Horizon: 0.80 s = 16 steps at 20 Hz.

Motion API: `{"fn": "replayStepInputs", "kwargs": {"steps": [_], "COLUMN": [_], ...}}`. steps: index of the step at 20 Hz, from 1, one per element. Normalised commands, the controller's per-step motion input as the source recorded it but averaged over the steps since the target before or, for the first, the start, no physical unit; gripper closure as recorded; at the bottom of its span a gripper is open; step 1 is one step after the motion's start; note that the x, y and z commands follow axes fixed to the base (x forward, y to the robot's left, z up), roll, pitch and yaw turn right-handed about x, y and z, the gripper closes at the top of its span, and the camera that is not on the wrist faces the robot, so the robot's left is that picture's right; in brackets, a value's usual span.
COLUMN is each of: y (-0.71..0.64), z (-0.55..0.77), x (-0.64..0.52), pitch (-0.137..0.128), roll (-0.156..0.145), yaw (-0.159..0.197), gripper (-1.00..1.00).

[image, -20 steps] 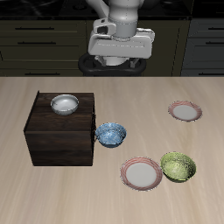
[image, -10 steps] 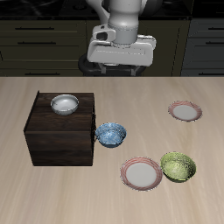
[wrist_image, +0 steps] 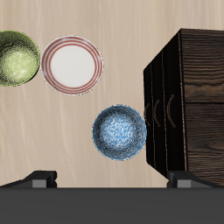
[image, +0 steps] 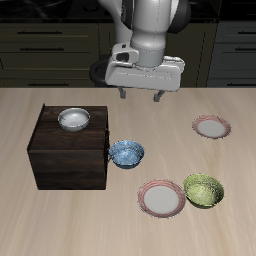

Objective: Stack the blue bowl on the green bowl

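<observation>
The blue bowl (image: pixel 126 153) is light blue with white speckles and stands on the table against the dark wooden cabinet (image: pixel 60 160). It also shows in the wrist view (wrist_image: pixel 121 133). The green bowl (image: pixel 203 190) stands near the table's front edge beside a pink-rimmed plate (image: pixel 161 198); the wrist view shows it too (wrist_image: pixel 16 59). My gripper (image: pixel 141 96) is open and empty. It hangs high above the table, farther back than the blue bowl. Its two fingertips (wrist_image: pixel 41 179) stand wide apart in the wrist view.
A plain white-grey bowl (image: pixel 73 119) sits on top of the cabinet, whose drawer fronts (wrist_image: pixel 166 109) face the blue bowl. A second pink-rimmed plate (image: pixel 211 127) lies farther back. The first plate (wrist_image: pixel 72 64) lies between the two bowls.
My gripper has come down and forward toward the table's middle. The bowls and plates have not moved.
</observation>
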Motion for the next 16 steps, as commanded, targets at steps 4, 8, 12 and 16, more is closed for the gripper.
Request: {"fn": "replayStepInputs", "kwargs": {"steps": [4,8,12,16], "y": [0.15,0.25,0.08,0.04], "z": [-0.25,-0.38,-0.19,-0.20], "x": [0.01,0.01,0.09,0.11], "pitch": [-0.002,0.001,-0.019,-0.006], "roll": [0.012,0.035,0.005,-0.015], "yaw": [0.005,0.039,0.023,0.001], "gripper": [-1.00,-1.00,-1.00,-1.00]}}
